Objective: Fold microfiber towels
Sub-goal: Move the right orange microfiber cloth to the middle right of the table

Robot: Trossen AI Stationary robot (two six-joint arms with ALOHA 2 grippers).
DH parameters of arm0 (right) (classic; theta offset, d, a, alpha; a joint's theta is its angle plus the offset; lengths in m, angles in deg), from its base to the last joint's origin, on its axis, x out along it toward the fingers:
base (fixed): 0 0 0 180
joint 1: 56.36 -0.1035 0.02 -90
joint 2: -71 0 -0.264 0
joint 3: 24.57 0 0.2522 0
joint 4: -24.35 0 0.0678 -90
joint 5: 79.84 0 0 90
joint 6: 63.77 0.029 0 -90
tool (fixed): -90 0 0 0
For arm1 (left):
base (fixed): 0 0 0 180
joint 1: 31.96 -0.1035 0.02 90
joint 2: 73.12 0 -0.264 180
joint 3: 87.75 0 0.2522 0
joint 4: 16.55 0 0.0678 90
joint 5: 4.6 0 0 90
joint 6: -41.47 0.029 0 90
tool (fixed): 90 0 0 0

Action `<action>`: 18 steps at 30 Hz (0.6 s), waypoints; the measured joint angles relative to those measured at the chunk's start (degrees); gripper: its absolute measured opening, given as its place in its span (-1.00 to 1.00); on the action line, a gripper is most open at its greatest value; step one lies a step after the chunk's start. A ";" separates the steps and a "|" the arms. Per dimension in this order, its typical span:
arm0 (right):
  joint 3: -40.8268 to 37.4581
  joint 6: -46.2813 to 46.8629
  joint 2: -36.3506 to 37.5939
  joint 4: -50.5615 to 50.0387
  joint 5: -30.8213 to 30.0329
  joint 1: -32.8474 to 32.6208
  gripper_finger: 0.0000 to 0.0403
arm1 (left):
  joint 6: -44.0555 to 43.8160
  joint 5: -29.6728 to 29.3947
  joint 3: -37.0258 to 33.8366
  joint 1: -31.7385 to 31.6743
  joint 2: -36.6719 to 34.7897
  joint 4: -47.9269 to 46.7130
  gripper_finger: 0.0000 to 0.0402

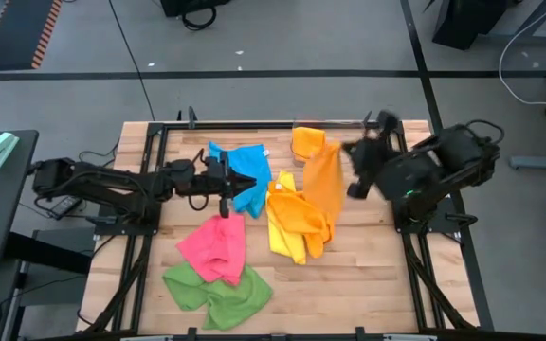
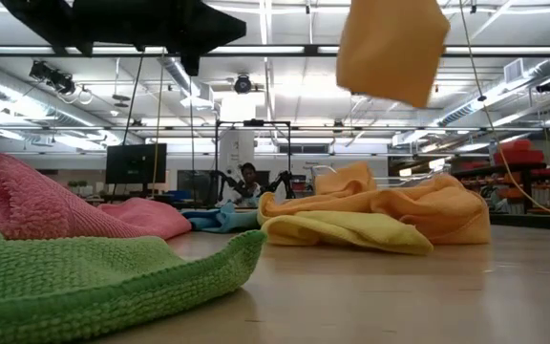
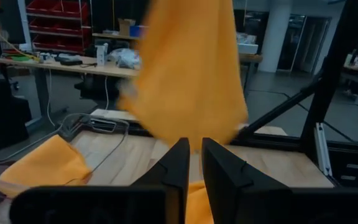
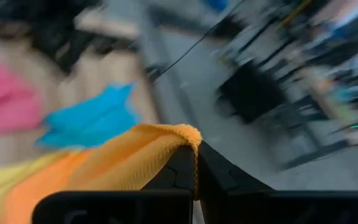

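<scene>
Orange towel (image 1: 325, 185) raised off table (image 1: 368, 275), pinched in closed right gripper (image 4: 196, 163). Left gripper (image 3: 195, 163) nearly closed, empty, above blue towel (image 1: 245, 170).

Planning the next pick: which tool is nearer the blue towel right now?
Left. The left tool sits at the blue towel, over its near edge. The right tool is across the table, shut on the lifted orange towel.

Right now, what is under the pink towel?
In the high view, the pink towel lies partly over the green towel, whose upper edge it covers. The rest of it seems to rest on the wooden table. Anything else beneath it is covered.
</scene>
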 joint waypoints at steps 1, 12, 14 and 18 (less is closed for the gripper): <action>1.73 -1.29 0.00 0.40 -2.69 -0.05 -0.94 | 0.66 0.00 0.32 0.00 0.59 -0.20 -0.76; 4.40 -2.56 2.80 -0.25 1.84 7.13 -0.94 | 2.89 0.02 2.59 -0.07 5.16 0.04 -0.79; 2.03 -1.91 2.75 -0.23 3.64 9.00 -0.94 | 2.87 0.02 2.67 -0.07 5.58 -0.46 -0.78; -4.05 -2.06 2.67 -0.21 5.35 12.07 -0.94 | 3.97 0.02 2.63 -0.07 5.52 0.01 -0.80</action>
